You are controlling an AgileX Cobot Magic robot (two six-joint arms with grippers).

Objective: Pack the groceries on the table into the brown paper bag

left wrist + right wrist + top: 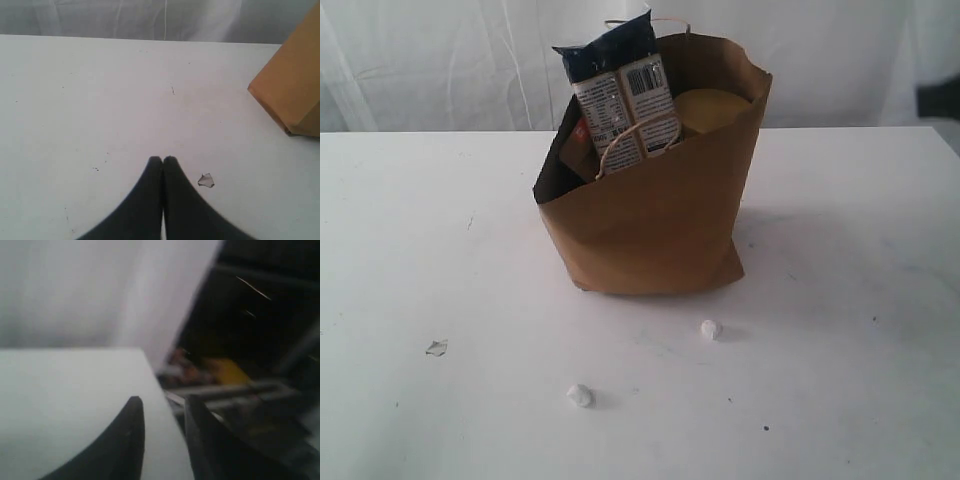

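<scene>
Sitting loaded toward the desk's [440, 250] far edge: brown paper bag [660, 230], long blue-white packet [620, 100] poking out.
Likely heavy, thin-walled, so grab the cord handles [620, 140]; left tool [163, 159] clenched empty, right tool [162, 405] parted.

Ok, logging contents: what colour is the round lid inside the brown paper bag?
Golden yellow lid; exterior view shows it best.

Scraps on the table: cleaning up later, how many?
3: a white ball by the brown paper bag, another nearer the camera, a flat scrap at left. Others may be hidden.
</scene>
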